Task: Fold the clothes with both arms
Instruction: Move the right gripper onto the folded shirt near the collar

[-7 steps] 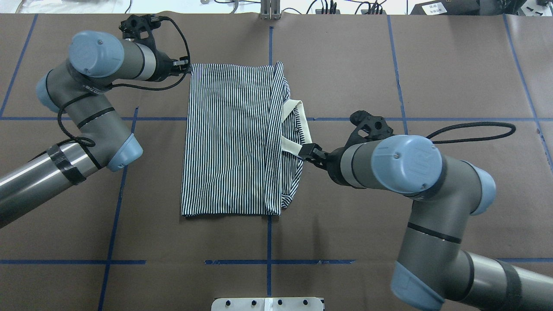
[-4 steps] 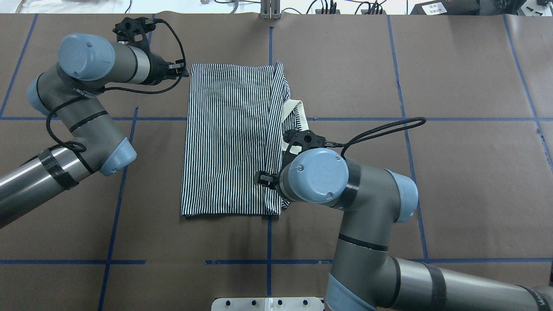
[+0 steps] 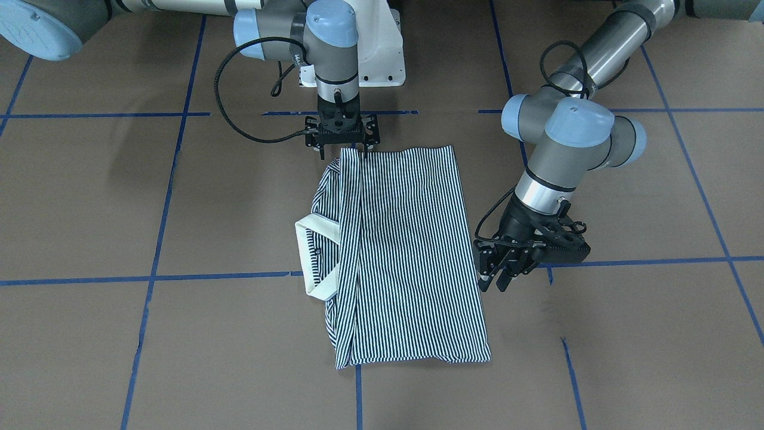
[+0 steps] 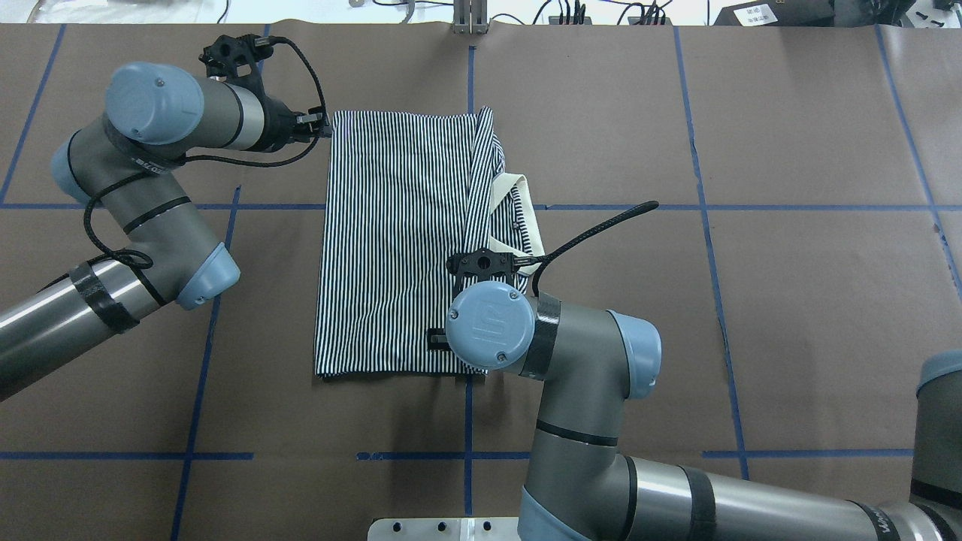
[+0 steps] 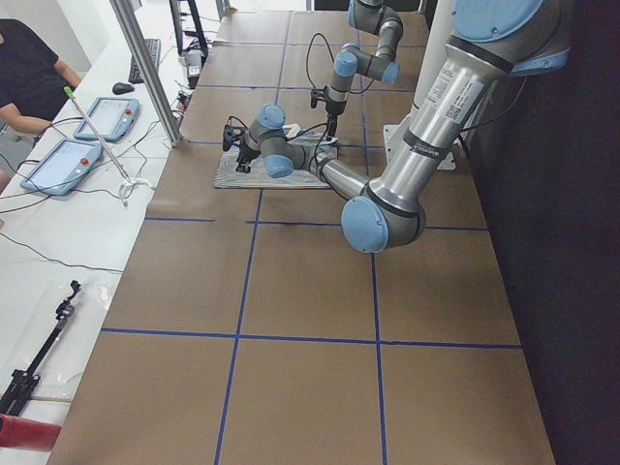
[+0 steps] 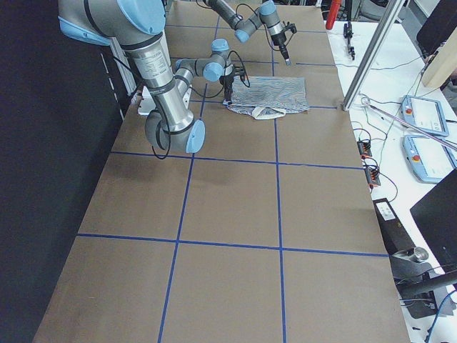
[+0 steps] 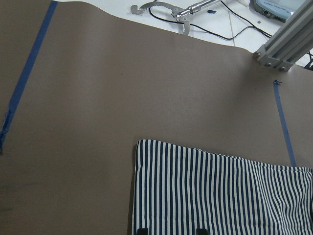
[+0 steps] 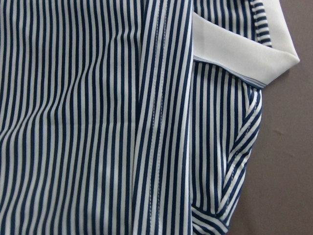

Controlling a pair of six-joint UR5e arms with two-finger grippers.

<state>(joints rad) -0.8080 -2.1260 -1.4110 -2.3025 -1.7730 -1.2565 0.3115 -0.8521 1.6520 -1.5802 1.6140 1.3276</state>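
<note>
The striped polo shirt (image 4: 398, 240) lies folded into a tall rectangle at the table's middle, its cream collar (image 4: 526, 218) sticking out on the right side. It also shows in the front view (image 3: 406, 257). My left gripper (image 4: 322, 126) hovers beside the shirt's far-left corner, open and empty. In the left wrist view that corner (image 7: 220, 196) lies just beyond the two spread fingertips (image 7: 142, 230). My right gripper (image 3: 343, 150) points straight down over the shirt's near edge, fingers apart and holding nothing. From overhead it is mostly hidden under its wrist. The right wrist view shows the fold seam (image 8: 161, 122) and collar (image 8: 234, 54) close up.
Blue tape lines (image 4: 466, 421) cross the brown table cover. The white pedestal base (image 3: 382, 54) stands at the near edge behind the shirt. An aluminium post (image 4: 470, 19) stands at the far edge. Desks with tablets (image 5: 58, 165) lie beyond the table.
My right arm has swung from beside the collar leftward and toward the robot, and now points down over the shirt's near edge. My left gripper backed slightly off the far-left corner.
</note>
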